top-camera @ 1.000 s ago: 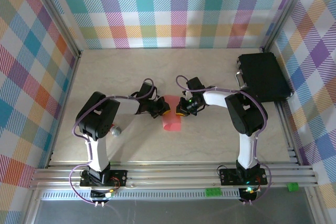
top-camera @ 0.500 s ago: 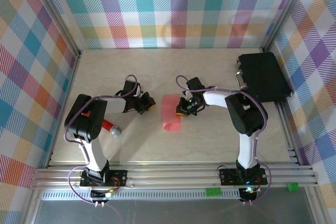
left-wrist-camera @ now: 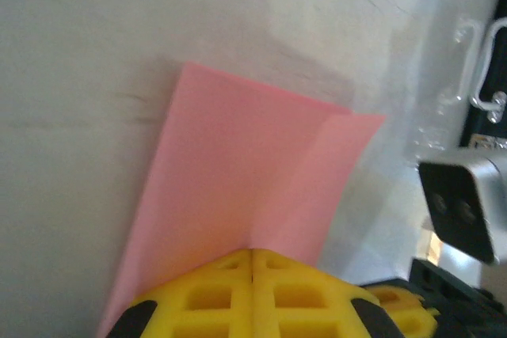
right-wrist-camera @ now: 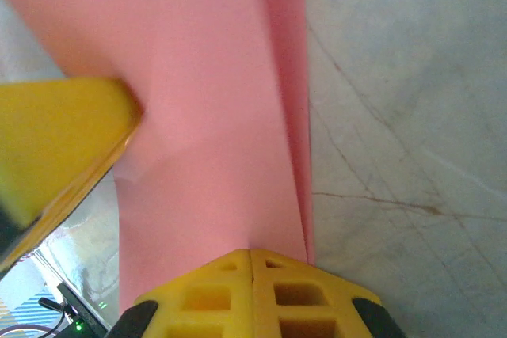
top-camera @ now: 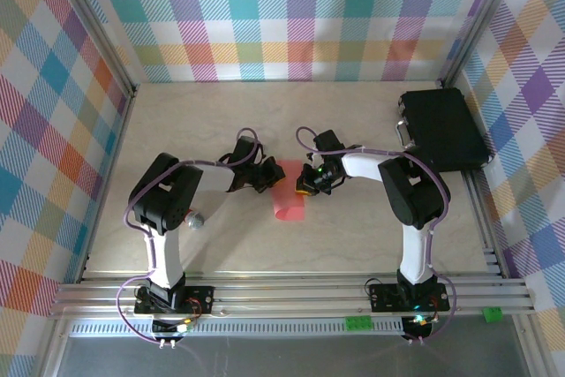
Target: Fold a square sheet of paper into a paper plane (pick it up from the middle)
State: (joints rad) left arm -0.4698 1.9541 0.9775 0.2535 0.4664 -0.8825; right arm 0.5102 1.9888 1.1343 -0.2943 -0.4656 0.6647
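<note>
The square sheet of paper [top-camera: 289,202] is salmon pink, folded into a narrow strip, and lies flat mid-table. My left gripper [top-camera: 274,179] is shut, and its yellow tips press on the strip's upper left part. From the right, my right gripper [top-camera: 304,186] is shut too, tips on the strip's right edge. In the left wrist view the paper [left-wrist-camera: 238,172] spreads ahead of the closed left gripper [left-wrist-camera: 252,253], with a fold line running up its middle. In the right wrist view the paper [right-wrist-camera: 206,116] runs ahead of the closed right gripper [right-wrist-camera: 252,253], and a yellow finger [right-wrist-camera: 55,140] of the left gripper touches it.
A black case [top-camera: 444,130] with a metal handle sits at the back right against the wall. A small grey-tipped object [top-camera: 196,219] lies beside the left arm's elbow. Checked walls close in the table on three sides.
Half a second ago the left gripper had swung out to the left, off the paper; it is now back on the strip's left part. The right arm and the paper have not moved.
</note>
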